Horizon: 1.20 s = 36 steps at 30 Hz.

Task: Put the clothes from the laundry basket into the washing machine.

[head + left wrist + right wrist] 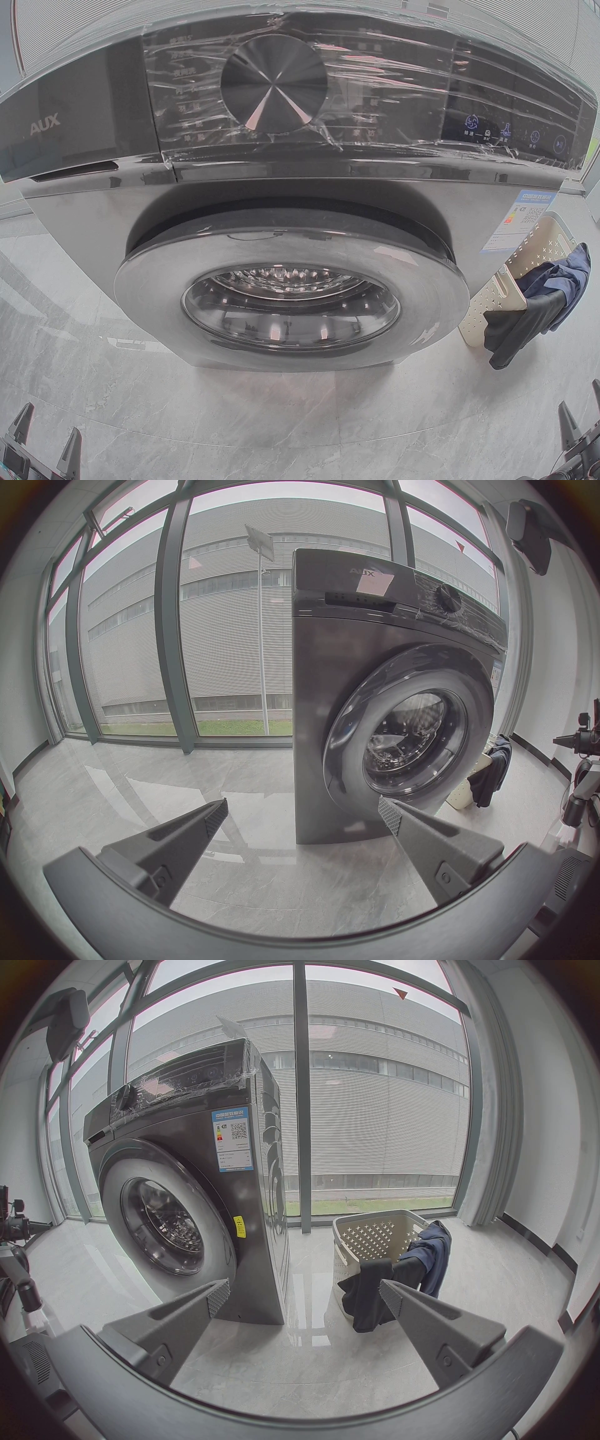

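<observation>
Head view: the washing machine (287, 300) stood with its door shut; the laundry basket (544, 240) sat just right of it, dark clothes (531, 312) draped over its rim.
Left wrist view: the left gripper (303, 808) was spread wide, facing the washing machine.
Right wrist view: the right gripper (303, 1288) was spread wide, facing the laundry basket.

Laundry basket (500, 294) rim partly under draped clothes (531, 315).

Grey floor (281, 412) bears the washing machine (294, 187), laundry basket (497, 297) just beside.
</observation>
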{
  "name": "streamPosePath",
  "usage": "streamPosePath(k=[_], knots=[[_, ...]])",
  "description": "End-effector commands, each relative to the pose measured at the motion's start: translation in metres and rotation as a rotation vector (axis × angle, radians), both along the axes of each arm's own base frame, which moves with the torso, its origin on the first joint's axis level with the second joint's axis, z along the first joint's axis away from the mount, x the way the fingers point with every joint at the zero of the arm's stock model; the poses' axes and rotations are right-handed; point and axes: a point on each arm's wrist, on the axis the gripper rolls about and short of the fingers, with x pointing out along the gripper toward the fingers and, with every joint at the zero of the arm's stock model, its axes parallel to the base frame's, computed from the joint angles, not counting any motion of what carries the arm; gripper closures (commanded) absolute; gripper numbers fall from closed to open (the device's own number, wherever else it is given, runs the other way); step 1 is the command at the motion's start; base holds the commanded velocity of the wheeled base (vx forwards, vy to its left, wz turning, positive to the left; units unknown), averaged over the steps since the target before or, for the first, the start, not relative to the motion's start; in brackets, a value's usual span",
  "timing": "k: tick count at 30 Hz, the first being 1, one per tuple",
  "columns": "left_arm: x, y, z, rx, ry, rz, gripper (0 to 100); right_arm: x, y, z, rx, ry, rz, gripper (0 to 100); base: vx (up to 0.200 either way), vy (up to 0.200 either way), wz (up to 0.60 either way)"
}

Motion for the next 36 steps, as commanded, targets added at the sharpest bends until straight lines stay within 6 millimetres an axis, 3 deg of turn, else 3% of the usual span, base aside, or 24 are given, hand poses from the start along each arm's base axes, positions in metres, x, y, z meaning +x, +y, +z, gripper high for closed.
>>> streamPosePath(k=[1,3,8,11,17,20,25,36], knots=[[0.000,0.000,-0.005,0.001,0.001,-0.002,0,-0.008,0.000,0.058,0.047,-0.121,0.023,0,0.000,0.000,0.00],[0.000,0.000,-0.005,0.001,0.001,-0.002,0,0.008,0.001,0.071,0.054,-0.034,0.086,0,0.000,0.000,0.00],[0.000,0.000,-0.005,0.001,0.001,-0.002,0,0.056,0.007,0.074,0.059,0.222,0.261,0,0.000,0.000,0.00],[0.000,0.000,-0.005,0.001,0.001,-0.002,0,0.085,0.019,0.076,0.055,0.318,0.473,0,0.000,0.000,0.00],[0.000,0.000,-0.005,0.001,0.001,-0.002,0,0.143,0.043,0.072,0.077,0.420,0.515,0,0.000,0.000,0.00],[0.000,0.000,-0.005,0.001,0.003,-0.002,0,0.161,0.058,0.073,0.102,0.376,0.509,0,0.000,0.000,0.00],[0.000,0.000,-0.005,0.001,0.003,-0.002,0,0.172,0.081,0.073,0.097,0.377,0.543,0,0.000,0.000,0.00],[0.000,0.000,-0.005,0.000,0.003,-0.002,0,0.211,0.104,0.091,0.085,0.338,0.560,0,0.000,0.000,0.00]])
